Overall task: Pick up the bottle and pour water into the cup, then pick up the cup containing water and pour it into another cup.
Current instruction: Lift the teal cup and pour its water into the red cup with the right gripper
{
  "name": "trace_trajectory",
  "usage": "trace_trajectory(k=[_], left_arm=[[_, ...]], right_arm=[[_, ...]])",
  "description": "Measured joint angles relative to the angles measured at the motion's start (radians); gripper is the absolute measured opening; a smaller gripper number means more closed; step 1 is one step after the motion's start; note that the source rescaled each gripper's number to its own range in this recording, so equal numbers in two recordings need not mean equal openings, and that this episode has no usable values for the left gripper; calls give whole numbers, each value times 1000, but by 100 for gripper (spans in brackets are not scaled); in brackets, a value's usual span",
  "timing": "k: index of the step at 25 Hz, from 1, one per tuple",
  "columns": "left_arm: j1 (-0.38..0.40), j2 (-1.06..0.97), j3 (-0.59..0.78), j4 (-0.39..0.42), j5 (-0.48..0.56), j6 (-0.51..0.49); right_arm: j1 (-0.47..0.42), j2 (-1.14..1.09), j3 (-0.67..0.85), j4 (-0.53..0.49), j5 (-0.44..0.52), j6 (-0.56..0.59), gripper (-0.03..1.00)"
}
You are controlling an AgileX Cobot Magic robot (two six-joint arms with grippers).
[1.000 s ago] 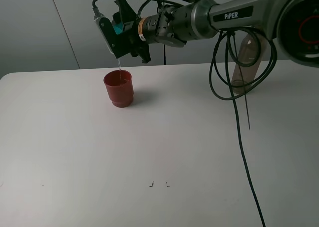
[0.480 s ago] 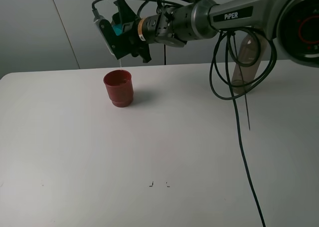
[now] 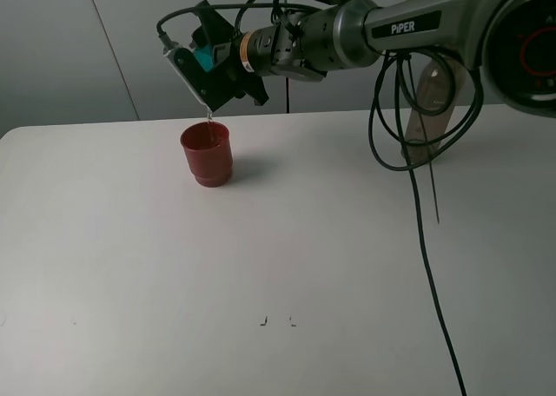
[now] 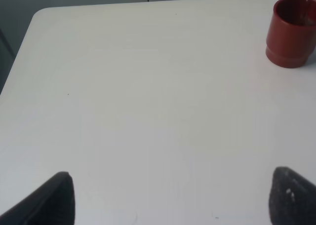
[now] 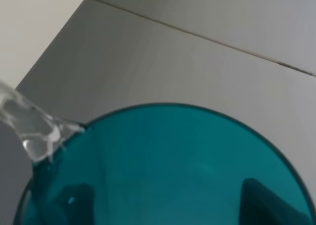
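Table: white, mostly bare. Bottle stands upright at far right, behind the right arm's cables, well apart from the pour. Right gripper clamped on the teal cup, tipped steeply, mouth down over the red cup. Thin stream falls from the teal rim straight into the red mouth directly below. Judgement: pour nearly finished; rim must stay above the red opening. Left gripper spread wide, holding nothing, high over bare table.
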Motion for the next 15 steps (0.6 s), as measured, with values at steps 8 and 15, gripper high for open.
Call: trace_trajectory(k=[8, 15], left_arm=[[0, 0, 0, 0, 0, 0], [0, 0, 0, 0, 0, 0]], right_arm=[[0, 0, 0, -2, -23, -34, 5], [0, 0, 0, 0, -23, -20, 5]])
